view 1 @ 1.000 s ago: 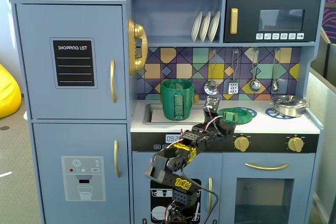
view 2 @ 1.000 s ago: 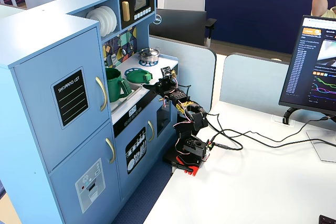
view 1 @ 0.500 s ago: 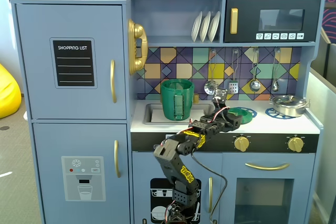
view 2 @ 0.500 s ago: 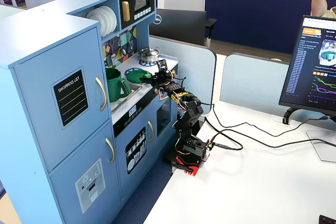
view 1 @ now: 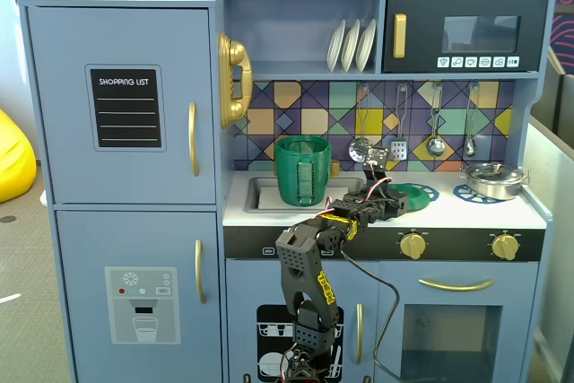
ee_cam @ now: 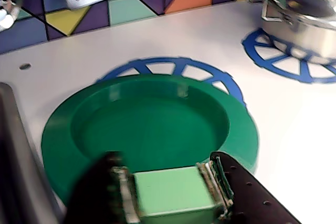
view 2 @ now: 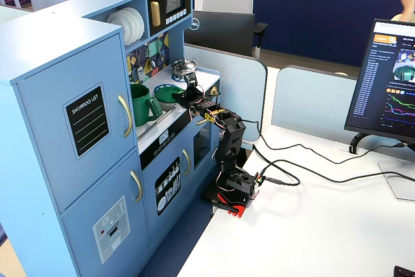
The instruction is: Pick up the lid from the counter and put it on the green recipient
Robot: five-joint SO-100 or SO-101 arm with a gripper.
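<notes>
The lid (ee_cam: pixel 152 119) is a flat round green disc lying on the white counter over a blue burner ring (ee_cam: pixel 173 68). It also shows in both fixed views (view 1: pixel 418 193) (view 2: pixel 166 95). My gripper (ee_cam: pixel 168 190) has one jaw on each side of the lid's light-green strap handle (ee_cam: pixel 170 195) and is closed on it. In both fixed views the gripper (view 1: pixel 395 200) (view 2: pixel 184 97) sits low over the counter at the lid. The green recipient (view 1: pixel 302 170) (view 2: pixel 139 103), a tall ribbed container, stands in the sink to the left.
A shiny steel pot (view 1: pixel 491 178) (ee_cam: pixel 304 19) sits on the right burner ring. Utensils (view 1: pixel 435 145) hang on the tiled back wall. The sink rim (view 1: pixel 256 187) lies between the lid and the container. Stove knobs (view 1: pixel 413 245) line the counter's front.
</notes>
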